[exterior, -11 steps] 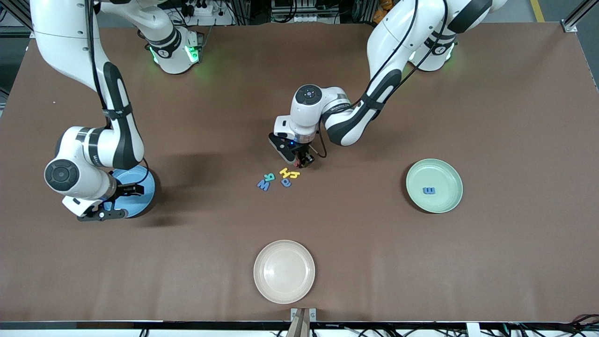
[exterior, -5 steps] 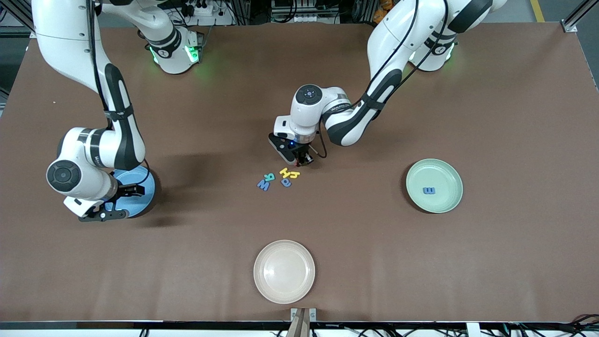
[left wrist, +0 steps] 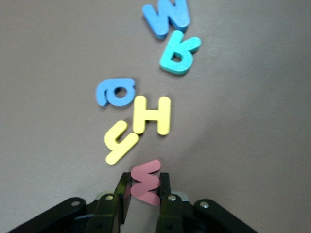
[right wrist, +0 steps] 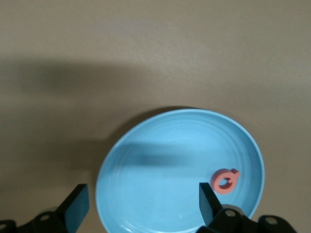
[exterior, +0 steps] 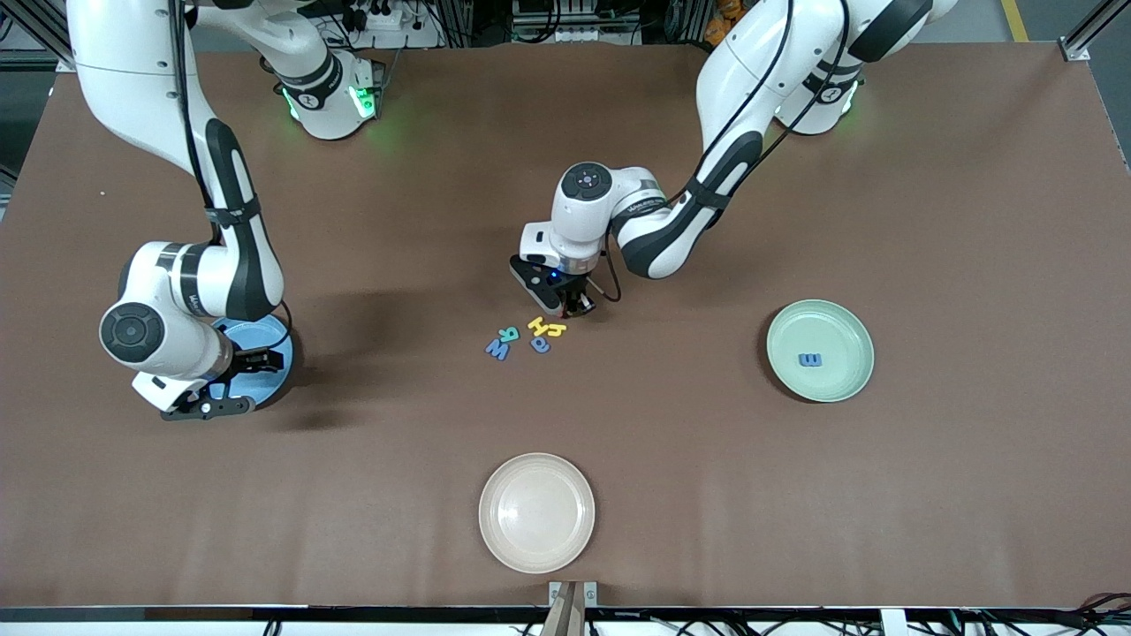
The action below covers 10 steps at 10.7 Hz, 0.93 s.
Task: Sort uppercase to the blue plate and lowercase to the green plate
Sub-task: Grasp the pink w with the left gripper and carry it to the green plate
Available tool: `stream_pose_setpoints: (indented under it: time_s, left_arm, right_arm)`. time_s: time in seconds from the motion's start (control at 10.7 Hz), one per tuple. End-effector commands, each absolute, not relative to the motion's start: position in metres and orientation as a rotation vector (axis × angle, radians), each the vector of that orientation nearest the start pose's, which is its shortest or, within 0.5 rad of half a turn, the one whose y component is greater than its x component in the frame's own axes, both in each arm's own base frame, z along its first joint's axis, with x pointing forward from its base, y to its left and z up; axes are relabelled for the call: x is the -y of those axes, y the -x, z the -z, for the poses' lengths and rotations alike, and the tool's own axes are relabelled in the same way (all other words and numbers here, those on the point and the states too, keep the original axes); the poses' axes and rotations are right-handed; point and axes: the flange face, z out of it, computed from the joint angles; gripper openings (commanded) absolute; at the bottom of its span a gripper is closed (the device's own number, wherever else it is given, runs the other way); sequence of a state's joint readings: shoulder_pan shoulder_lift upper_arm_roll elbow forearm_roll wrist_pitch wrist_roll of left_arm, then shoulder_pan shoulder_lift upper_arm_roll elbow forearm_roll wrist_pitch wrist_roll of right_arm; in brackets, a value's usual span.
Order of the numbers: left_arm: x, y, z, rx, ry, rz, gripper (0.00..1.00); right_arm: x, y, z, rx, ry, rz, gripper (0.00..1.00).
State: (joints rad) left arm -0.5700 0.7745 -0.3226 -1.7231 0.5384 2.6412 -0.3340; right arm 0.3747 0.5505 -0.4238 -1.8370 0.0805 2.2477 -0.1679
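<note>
**Left arm has the red w, and the green plate is out toward its own end**

Starting nearest the front camera: a cream plate (exterior: pixel 536 512) that isn't part of the sort. Next up, the green plate (exterior: pixel 820 350) at the left arm's end with a blue m (exterior: pixel 809 359) already in it, and the blue plate (exterior: pixel 256 362) at the right arm's end with the red Q (right wrist: pixel 225 180) lying in it.

The right gripper (exterior: pixel 231 382) hangs over the blue plate with its jaws spread wide, holding nothing, just waiting.

Mid-table sits the leftover cluster: blue W (left wrist: pixel 166 17), teal R (left wrist: pixel 179 53), blue a (left wrist: pixel 115 92), yellow H (left wrist: pixel 152 115) and the small yellow letter (left wrist: pixel 120 143).

Just above that pile, the left gripper (left wrist: pixel 145 190) is clamped on the red w (left wrist: pixel 146 182), pinched by its side edges. I'd say what matters next is that the green plate lies well off toward the left arm's end, so that arm is the obvious carrier.
</note>
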Motion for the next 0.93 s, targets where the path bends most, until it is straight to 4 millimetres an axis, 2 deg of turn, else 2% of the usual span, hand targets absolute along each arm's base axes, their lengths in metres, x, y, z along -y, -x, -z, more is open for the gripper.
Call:
stream_pose_setpoints:
  time_s: [0.0, 0.19, 0.28, 0.37, 0.56, 0.74, 0.84]
  left_arm:
    - [0.515, -0.448, -0.200, -1.307, 2.817, 0.317, 0.00]
    - [0.501, -0.463, -0.248, -1.117, 2.918, 0.209, 0.00]
    - [0.477, -0.483, -0.269, -1.036, 2.932, 0.173, 0.00]
    - [0.449, -0.506, -0.290, -0.964, 2.954, 0.152, 0.00]
    - [0.393, -0.539, -0.326, -0.760, 3.027, 0.065, 0.00]
    - [0.313, -0.575, -0.344, -0.597, 3.030, 0.009, 0.00]
    - [0.279, -0.582, -0.345, -0.541, 3.040, -0.013, 0.00]
  right_arm:
    - [0.001, -0.645, -0.261, 0.174, 3.254, -0.145, 1.00]
    - [-0.004, -0.648, -0.265, 0.180, 3.250, -0.140, 1.00]
    - [-0.016, -0.648, -0.266, 0.174, 3.242, -0.131, 1.00]
    - [-0.026, -0.646, -0.268, 0.090, 3.230, -0.149, 1.00]
    - [-0.047, -0.645, -0.273, -0.010, 3.233, -0.163, 1.00]
    - [-0.084, -0.644, -0.276, -0.164, 3.236, -0.140, 1.00]
    - [-0.101, -0.646, -0.281, -0.255, 3.231, -0.108, 1.00]
